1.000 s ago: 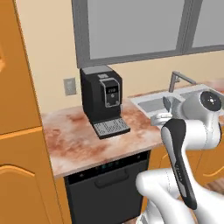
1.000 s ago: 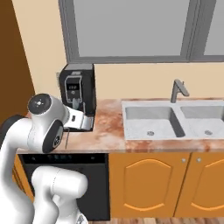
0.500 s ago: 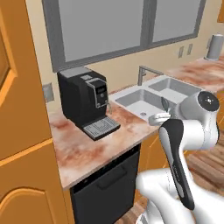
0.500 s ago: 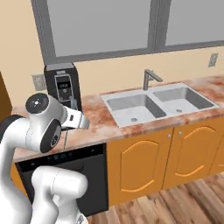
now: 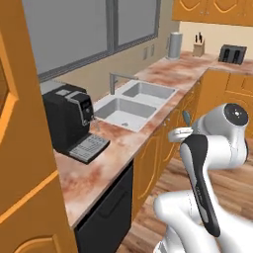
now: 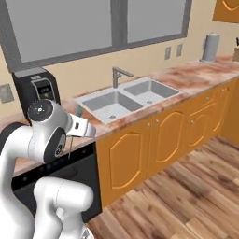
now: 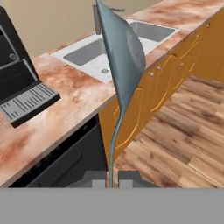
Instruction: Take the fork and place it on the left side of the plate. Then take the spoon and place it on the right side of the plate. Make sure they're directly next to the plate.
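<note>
- Holding the spoon: handle runs down between the two dark fingertips at the bottom of the hand view, bowl sticking up and away from the gripper.
- Jaws pinching the spoon handle, judging by the near-zero gap at the tips; actual contact sits at the frame edge, so probably clamped rather than certainly.
- Same spoon visible in the left base view as a small grey-blue sliver above the wrist, and in the right base view just over the hand.
- Whole scene has swung since a second ago: coffee machine was centre frame, now well left of the sink; more counter beyond the sink now in view. Camera shift, so the base is driving or turning; kitchen things have not moved.
- Arm pose relative to the base looks unchanged across the frames: tucked, hand beside the sink front.
- Meaning for the task: transport leg of the spoon step, heading for the plate; placing not begun.
- Counter stretch from coffee machine past the sink carries neither plate nor fork, so no way to check the fork placement here.
- Far end beyond the sink: tall grey cylinder, knife block, dark toaster-like box; small and soft, identities uncertain.
- Counter surface past those items cut off by the frame.
- Hand view points back at the sink and cabinet fronts, not at any drop zone.
</note>
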Robot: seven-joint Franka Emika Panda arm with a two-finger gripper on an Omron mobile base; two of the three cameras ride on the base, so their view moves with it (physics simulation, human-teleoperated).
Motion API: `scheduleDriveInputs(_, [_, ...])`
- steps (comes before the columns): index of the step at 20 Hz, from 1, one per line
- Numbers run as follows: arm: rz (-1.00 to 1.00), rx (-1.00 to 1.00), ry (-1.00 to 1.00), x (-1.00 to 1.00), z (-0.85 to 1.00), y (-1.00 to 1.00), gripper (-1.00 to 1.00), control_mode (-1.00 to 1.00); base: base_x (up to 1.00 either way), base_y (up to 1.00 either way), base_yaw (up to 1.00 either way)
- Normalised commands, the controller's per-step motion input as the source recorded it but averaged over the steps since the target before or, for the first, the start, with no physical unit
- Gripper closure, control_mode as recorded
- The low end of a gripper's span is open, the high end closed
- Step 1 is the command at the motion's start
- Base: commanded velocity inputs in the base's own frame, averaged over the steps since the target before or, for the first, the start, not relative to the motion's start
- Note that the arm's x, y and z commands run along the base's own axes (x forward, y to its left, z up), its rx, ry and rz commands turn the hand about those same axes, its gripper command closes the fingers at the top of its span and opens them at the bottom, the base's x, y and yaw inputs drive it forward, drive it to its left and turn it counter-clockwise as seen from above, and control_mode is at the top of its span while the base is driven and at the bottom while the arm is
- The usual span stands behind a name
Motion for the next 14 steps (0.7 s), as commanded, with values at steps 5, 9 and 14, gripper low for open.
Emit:
scheduleDriveInputs(5, [0.00, 0.00, 0.00, 0.00, 0.00, 0.00, 1.00, 1.00, -0.42, 0.52, -0.52])
scheduleDriveInputs(9, [0.00, 0.00, 0.00, 0.00, 0.00, 0.00, 1.00, 1.00, -0.55, 0.49, -0.48])
scheduleDriveInputs(14, [0.00, 0.00, 0.00, 0.00, 0.00, 0.00, 1.00, 1.00, -0.76, 0.13, -0.38])
